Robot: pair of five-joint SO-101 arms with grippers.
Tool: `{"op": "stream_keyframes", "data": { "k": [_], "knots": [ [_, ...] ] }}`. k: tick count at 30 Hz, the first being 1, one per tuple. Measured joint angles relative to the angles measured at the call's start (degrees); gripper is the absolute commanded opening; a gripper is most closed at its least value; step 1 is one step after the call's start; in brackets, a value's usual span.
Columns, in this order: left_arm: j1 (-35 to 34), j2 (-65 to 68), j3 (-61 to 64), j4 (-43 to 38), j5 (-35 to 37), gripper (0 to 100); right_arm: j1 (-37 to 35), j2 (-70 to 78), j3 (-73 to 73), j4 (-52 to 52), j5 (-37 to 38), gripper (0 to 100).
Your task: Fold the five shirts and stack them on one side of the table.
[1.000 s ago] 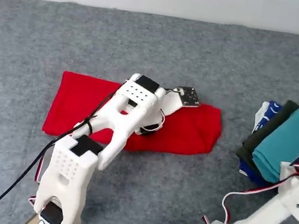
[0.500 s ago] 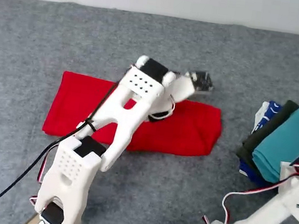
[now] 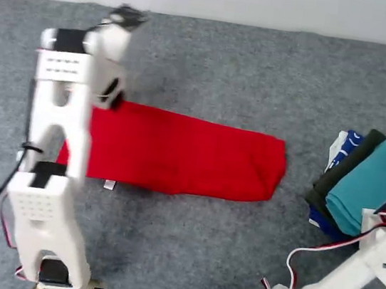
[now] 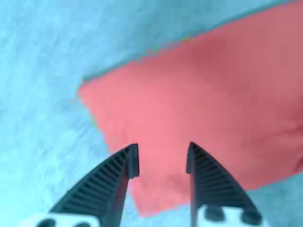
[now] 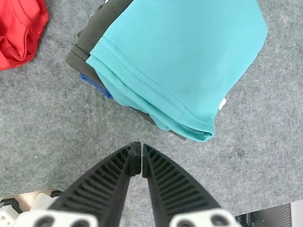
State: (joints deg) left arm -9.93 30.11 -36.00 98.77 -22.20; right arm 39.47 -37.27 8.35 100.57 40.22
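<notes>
The red shirt (image 3: 184,154) is smooth matt cloth. The table (image 3: 260,75) beneath it has a rough felt-like covering. The teal shirt (image 5: 184,61) is fine matt mesh knit.

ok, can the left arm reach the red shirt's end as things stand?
Probably yes: its jaws hang open right above the red shirt near one end, nothing between them and the cloth.

There are 2 arms, 1 left arm (image 3: 56,118) and 1 right arm (image 3: 353,282), with 2 grippers: the left gripper (image 4: 161,158) and the right gripper (image 5: 142,158). The 1 table (image 3: 260,75) carries 4 countable shirts: 1 red shirt (image 3: 177,153) alone, and 3 piled together, 1 teal shirt (image 3: 370,187), 1 dark shirt (image 3: 340,172) and 1 blue shirt (image 3: 352,142). Whether 1 white edge (image 3: 338,149) in the pile is another shirt cannot be told.
</notes>
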Motion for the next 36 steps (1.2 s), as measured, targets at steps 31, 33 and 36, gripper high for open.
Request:
{"op": "stream_keyframes", "data": {
  "k": [31,33,36],
  "knots": [
    [-8.6,33.1,-20.2,1.3,-1.5,1,0.0,0.0,0.0,0.0,0.0,1.1],
    [-8.2,33.1,-20.3,1.3,-1.8,1,0.0,0.0,0.0,0.0,0.0,1.1],
    [-8.2,32.0,-20.3,1.3,-1.8,1,0.0,0.0,0.0,0.0,0.0,1.1]
  ]
}}
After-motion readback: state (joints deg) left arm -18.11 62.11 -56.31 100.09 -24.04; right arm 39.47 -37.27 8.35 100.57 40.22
